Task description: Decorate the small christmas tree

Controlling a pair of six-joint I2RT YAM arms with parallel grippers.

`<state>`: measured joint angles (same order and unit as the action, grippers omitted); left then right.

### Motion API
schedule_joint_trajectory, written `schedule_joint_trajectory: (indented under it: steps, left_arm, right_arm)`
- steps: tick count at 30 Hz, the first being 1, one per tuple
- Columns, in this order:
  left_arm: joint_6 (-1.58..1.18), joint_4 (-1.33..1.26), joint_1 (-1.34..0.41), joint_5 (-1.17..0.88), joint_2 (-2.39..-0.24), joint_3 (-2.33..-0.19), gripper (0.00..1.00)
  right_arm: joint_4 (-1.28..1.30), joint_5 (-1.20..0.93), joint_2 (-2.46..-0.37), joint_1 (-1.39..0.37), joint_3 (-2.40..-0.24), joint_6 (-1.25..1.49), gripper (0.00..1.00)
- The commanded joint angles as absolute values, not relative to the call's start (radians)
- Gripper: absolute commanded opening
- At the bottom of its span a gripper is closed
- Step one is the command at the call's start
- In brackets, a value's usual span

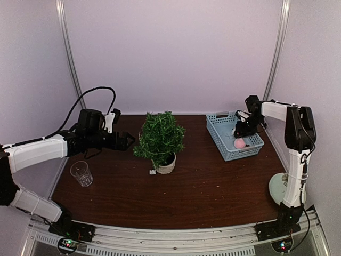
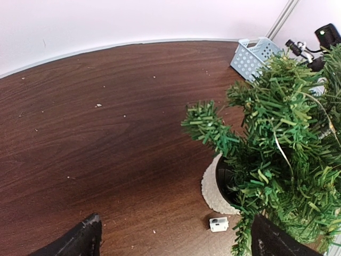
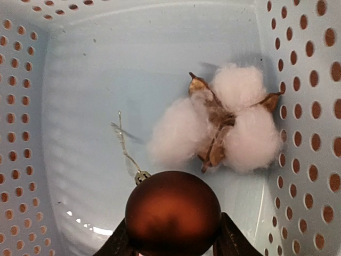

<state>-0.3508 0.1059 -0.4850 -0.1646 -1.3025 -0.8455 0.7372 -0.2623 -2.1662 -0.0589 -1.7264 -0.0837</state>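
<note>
Now, right gripper (image 3: 173, 243) clamped on the brown bauble (image 3: 173, 213) in the basket (image 3: 21, 106); small christmas tree (image 1: 160, 137) at its nine o'clock; left gripper (image 1: 129, 141), jaws apart, is nearer.

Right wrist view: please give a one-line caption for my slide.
Right tool holds a brown bauble near a cotton boll in the blue basket.

The top external camera sits high over the near edge of the table (image 1: 213, 192), facing the back wall (image 1: 176, 53) and taking in the whole tabletop. The left wrist camera looks low across the table, close to the small christmas tree (image 2: 277, 138), with the blue basket (image 2: 254, 55) far off. The right wrist camera peers straight down into that basket, so near that a dark red ball (image 3: 173, 213) fills its lower edge. The overhead view shares both tree and basket.
</note>
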Motion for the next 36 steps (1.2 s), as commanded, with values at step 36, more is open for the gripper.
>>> schedule_joint_trajectory:
  steps: [36]
  left_arm:
    - [-0.160, 0.053, -0.588, -0.226, -1.093, -0.835, 0.90]
  right_arm:
    - [0.635, -0.595, -1.455, -0.697, -1.529, -0.231, 0.39]
